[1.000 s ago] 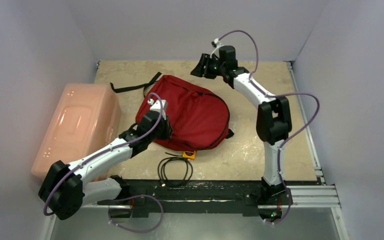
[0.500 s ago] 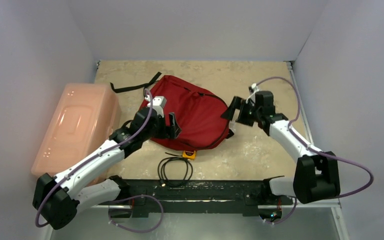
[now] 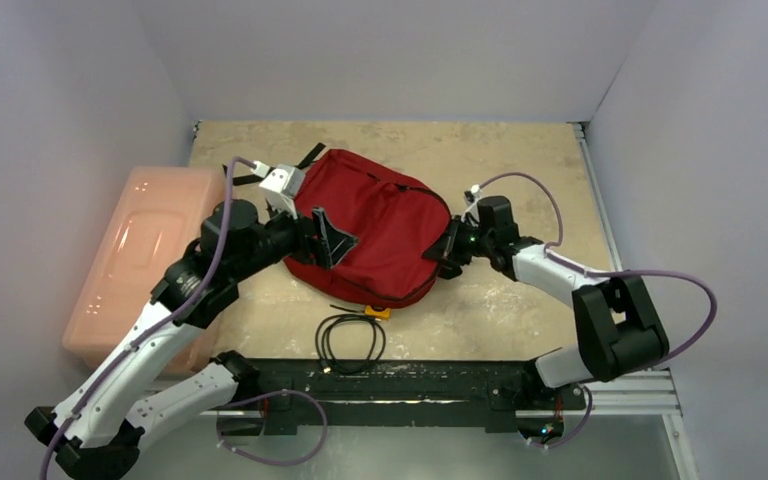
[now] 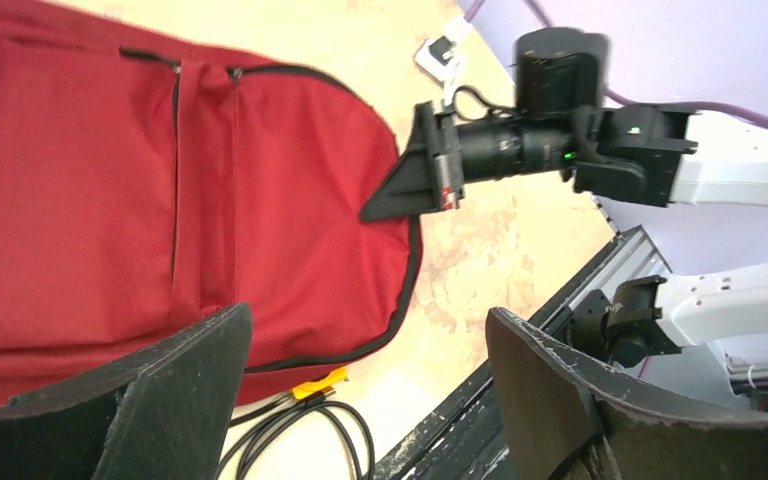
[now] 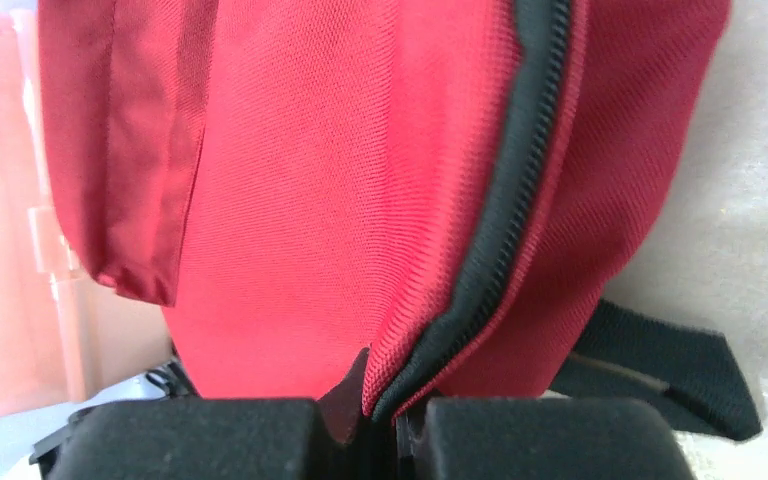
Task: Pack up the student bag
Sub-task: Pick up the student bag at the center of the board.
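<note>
the student bag (image 3: 375,235) lies flat mid-bench (image 3: 520,160), beside a pink plastic box (image 3: 150,250). it looks soft, light and floppy, best taken by its zipper seam (image 5: 520,180). the right tool (image 5: 372,415) pinches that seam at the bag's edge; the left tool (image 4: 363,315) hangs spread wide above it.

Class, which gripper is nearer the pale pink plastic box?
Left. The left gripper hangs open over the student bag, on the side facing the pink box. The right gripper pinches the bag's opposite edge, farther from the box.
</note>
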